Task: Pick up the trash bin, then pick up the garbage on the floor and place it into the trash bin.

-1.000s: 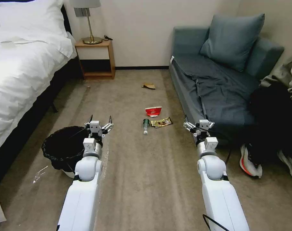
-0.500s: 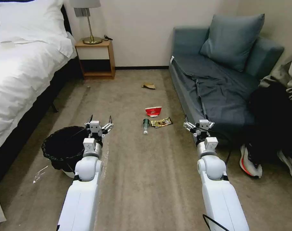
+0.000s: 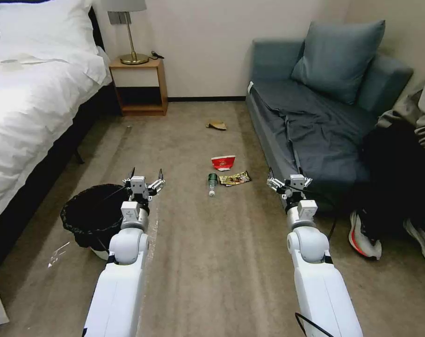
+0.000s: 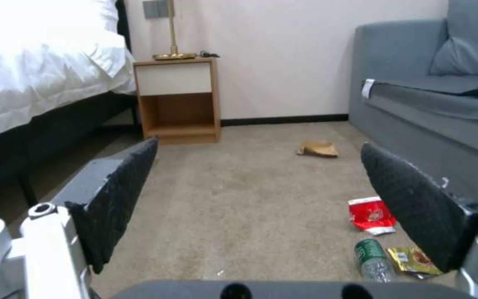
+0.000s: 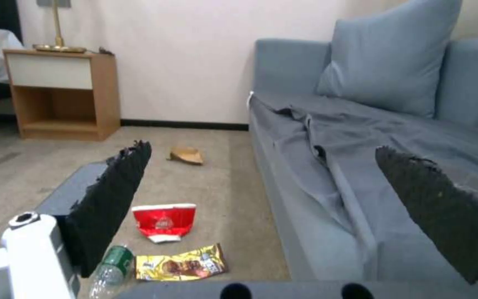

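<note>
Trash bin (image 3: pixel 91 216): black-lined, upright on floor, just beside left pincer (image 3: pixel 146 179), on its outer side. Crushed red cup (image 3: pixel 223 162), green-labelled bottle (image 3: pixel 212 183) and gold wrapper (image 3: pixel 234 178) clustered between both pincers, slightly ahead. Tan paper (image 3: pixel 216 125) well beyond.

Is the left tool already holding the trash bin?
No; in the head view the left tool hangs open above the carpet, beside the trash bin, which stands on the floor untouched.

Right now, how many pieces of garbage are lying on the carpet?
4. A crumpled tan paper lies farthest off toward the wall; a crushed red-and-white cup mid-floor; just nearer, a small bottle and a gold-brown wrapper side by side. More may hide under the bed.
</note>
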